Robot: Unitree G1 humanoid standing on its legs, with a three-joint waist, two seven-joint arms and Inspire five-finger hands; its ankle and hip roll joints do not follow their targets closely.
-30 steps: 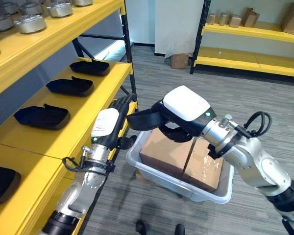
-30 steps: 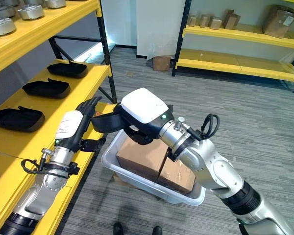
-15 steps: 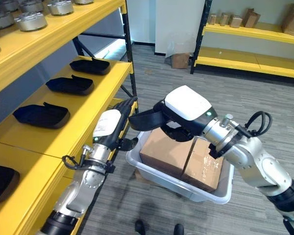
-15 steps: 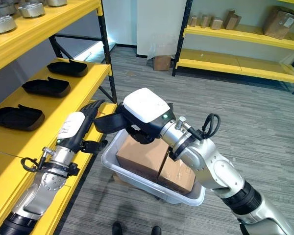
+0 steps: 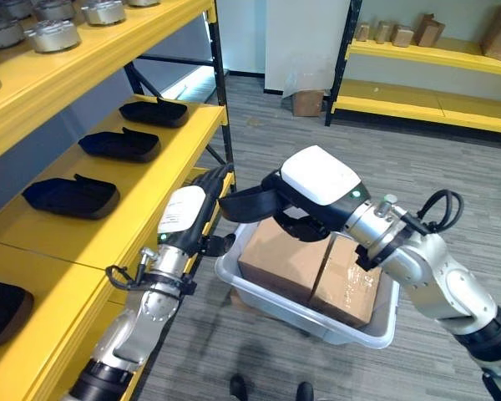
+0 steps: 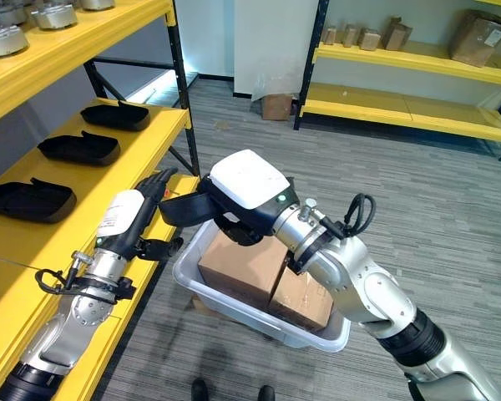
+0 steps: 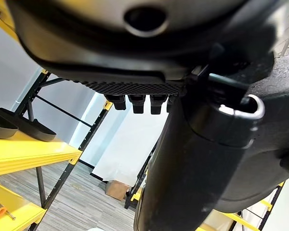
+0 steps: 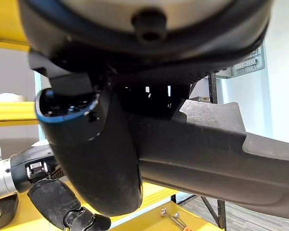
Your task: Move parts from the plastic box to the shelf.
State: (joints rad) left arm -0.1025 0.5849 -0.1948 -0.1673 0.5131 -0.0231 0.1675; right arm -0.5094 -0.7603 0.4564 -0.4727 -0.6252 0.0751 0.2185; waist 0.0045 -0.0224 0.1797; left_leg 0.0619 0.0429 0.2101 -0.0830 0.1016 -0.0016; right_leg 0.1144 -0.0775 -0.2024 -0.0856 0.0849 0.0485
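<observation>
Beside the yellow shelf point(image 5: 108, 219), your right hand point(image 5: 305, 200) is gripping a black part point(image 5: 244, 203), tip toward the straight-fingered left hand point(image 5: 188, 215) (nearer).

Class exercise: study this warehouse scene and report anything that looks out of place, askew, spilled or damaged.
Nothing looks spilled or damaged. The black parts sit in a tidy row on the yellow shelf. The right hand holds one black part over the plastic box of cardboard boxes; the left hand reaches beside it.
</observation>
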